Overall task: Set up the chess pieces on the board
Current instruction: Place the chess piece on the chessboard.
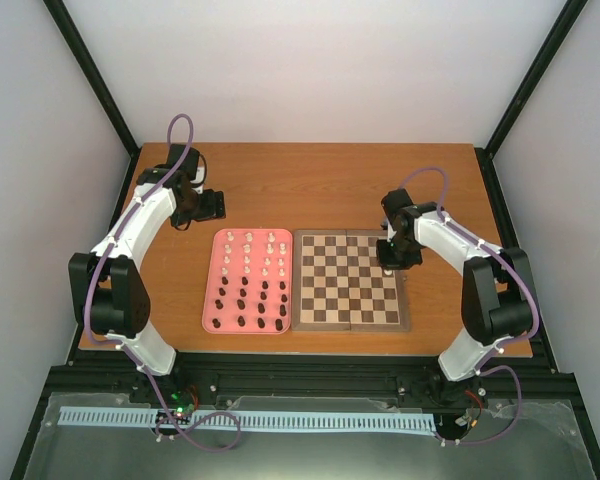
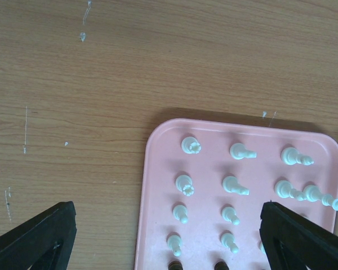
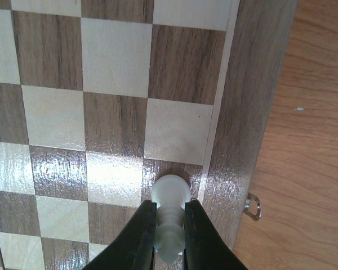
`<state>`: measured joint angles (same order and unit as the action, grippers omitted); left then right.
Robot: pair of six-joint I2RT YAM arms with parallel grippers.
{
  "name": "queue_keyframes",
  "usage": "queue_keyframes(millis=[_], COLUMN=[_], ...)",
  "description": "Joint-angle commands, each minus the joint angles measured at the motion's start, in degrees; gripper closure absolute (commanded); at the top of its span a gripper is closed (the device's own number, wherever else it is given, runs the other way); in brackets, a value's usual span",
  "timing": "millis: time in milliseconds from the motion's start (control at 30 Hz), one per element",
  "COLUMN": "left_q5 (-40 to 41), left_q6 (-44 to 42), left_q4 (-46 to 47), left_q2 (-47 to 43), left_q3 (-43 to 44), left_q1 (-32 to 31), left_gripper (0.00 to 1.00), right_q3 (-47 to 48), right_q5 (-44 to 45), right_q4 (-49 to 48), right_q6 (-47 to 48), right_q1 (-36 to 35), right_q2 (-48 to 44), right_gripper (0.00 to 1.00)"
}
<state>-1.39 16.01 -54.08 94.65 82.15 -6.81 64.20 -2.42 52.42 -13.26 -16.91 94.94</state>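
Over the board point(image 3: 112, 124), right gripper point(image 3: 170, 211) (closed) pinches piece point(image 3: 170, 188).

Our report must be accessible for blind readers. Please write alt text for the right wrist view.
The jaws of the right gripper are shut on a white chess piece, held at a dark square along the edge of the board, next to its brown border. The wooden table shows on the right.

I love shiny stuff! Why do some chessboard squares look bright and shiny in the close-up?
Right wrist view: light glare bounces off the glossy board beside the white piece in the right end effector. Top view: board evenly lit. Left wrist view: pink tray sharp, soft shadows.
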Motion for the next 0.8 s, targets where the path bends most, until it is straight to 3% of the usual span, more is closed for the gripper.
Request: queue_keyframes(millis=[0,200,467,767], left_q5=[-0.5,-0.6,-0.7,-0.8], left_q6=[-0.5,-0.6,-0.6,-0.6], left_q4=[-0.6,-0.6,-0.5,-0.6], left_q2=[0.7,0.7,0.4,0.4], left_q3=[2.0,1.9,1.4,1.6], left_q1=[0.0,0.0,0.0,0.0], left_gripper=[0.0,0.0,0.0,0.0], right_q3=[1.3,1.1,0.9,1.8], right_q5=[-0.1,-1.0,-1.9,-0.7], right_q4=[-0.3,0.0,0.4,0.4], right_q6=[-0.6,0.0,0.7,0.2], right_q1=[-0.3,-0.4,-1.1,-1.2], right_q2=[1.5,1.4,1.3,2.7], right_gripper=[0.91,0.76,0.73,0.76])
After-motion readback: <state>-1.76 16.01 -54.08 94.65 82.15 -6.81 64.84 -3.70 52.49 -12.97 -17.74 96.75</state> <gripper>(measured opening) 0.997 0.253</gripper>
